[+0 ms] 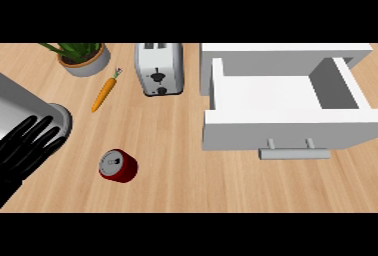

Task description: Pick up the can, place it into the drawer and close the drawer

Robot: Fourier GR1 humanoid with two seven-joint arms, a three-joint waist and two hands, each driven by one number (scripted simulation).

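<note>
Now: wooden counter (177, 190); red can (118, 165) upright, white drawer (280, 107) pulled open, toaster (159, 69), carrot (104, 94), potted plant (83, 57) behind. Left hand (26, 147) resting, fingers straight, holding nothing.

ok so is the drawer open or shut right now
Open. The drawer is pulled out from its white cabinet toward the robot, its bare white inside showing from above, with the handle at the front.

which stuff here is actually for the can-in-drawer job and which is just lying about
For the job:
- red can, upright on the counter
- open white drawer, nothing visible inside
- left hand, open at the left edge

Lying about:
- carrot
- toaster
- potted plant
</note>
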